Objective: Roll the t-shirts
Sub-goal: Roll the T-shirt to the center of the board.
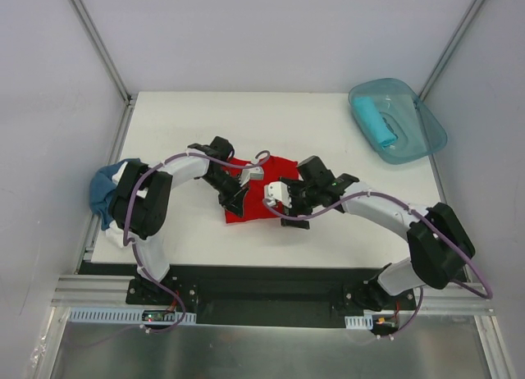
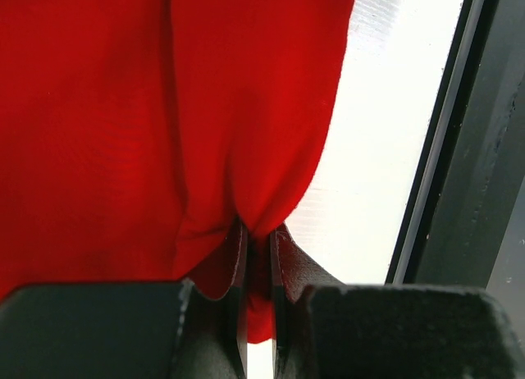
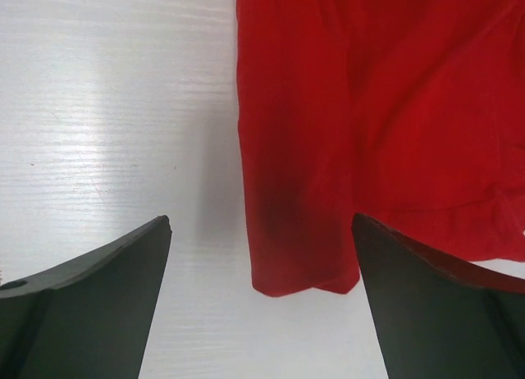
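Observation:
A bright red t-shirt (image 1: 261,200) lies folded flat in the middle of the white table. My left gripper (image 1: 236,200) is shut on the shirt's left near edge; in the left wrist view the red cloth (image 2: 164,125) is pinched between the jaws (image 2: 259,256). My right gripper (image 1: 289,208) is open over the shirt's right near corner; in the right wrist view the corner of the red shirt (image 3: 303,231) lies between the spread fingers (image 3: 261,231), untouched. A turquoise rolled shirt (image 1: 375,123) lies in the tub. A blue shirt (image 1: 105,190) hangs at the table's left edge.
A translucent teal plastic tub (image 1: 410,129) stands at the back right corner. Grey enclosure walls and metal posts surround the table. A black rail (image 1: 262,280) runs along the near edge, also in the left wrist view (image 2: 459,149).

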Controlling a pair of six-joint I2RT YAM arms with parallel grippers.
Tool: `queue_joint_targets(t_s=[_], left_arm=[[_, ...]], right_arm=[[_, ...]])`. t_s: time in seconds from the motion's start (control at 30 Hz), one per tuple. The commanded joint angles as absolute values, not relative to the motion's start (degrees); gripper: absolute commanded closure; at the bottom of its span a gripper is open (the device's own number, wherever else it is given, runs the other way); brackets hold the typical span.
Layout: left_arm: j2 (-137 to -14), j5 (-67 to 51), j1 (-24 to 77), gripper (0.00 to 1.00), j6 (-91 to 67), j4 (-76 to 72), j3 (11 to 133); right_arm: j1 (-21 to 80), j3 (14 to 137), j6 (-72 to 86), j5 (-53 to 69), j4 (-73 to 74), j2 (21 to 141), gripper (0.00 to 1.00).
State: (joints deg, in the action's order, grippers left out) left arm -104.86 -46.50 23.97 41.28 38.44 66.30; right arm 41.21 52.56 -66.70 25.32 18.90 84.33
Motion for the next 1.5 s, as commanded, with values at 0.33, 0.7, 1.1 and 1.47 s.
queue_joint_targets(t_s=[0.33,0.7,1.1,1.47], left_arm=[[-106.1,-51.2,22.6,1.0,41.7,41.3,67.5],[-110.1,-57.6,19.2,1.0,43.9,56.7,73.5],[-122.2,-58.0,17.8,1.0,48.9,72.2,83.8],[-123.8,-52.8,12.8,0.92,39.9,64.4,83.9]], right_arm=[[43.1,58.5,-73.2,22.9,18.9,95.9,0.45],[38.6,78.6,-82.3,35.6,58.8,106.8,0.79],[32.5,92.1,-87.9,42.1,84.9,123.9,0.8],[31.0,111.6,-81.5,40.9,95.1,140.2,0.77]])
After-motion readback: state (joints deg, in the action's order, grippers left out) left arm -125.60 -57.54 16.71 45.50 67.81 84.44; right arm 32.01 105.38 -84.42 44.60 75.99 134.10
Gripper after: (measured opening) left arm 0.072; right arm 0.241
